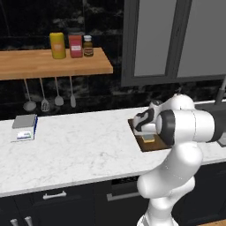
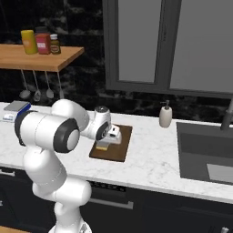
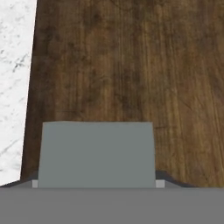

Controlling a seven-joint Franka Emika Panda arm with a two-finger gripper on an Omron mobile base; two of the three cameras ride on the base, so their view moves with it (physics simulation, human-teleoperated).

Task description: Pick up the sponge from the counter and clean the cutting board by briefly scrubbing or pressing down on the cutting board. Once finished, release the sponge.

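Left base view: white marble desk (image 1: 79,145) over dark cabinets, black wall, wooden shelf (image 1: 53,64) bearing three jars (image 1: 75,44). Cutting board (image 2: 119,144) lies on desk near sink (image 2: 205,152). Sponge (image 3: 97,154), grey top, rests on board between jaws (image 2: 107,142) closed against its sides.

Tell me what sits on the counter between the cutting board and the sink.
Only the soap dispenser, standing toward the back wall; otherwise bare white counter between the cutting board and sink, in the right base view.
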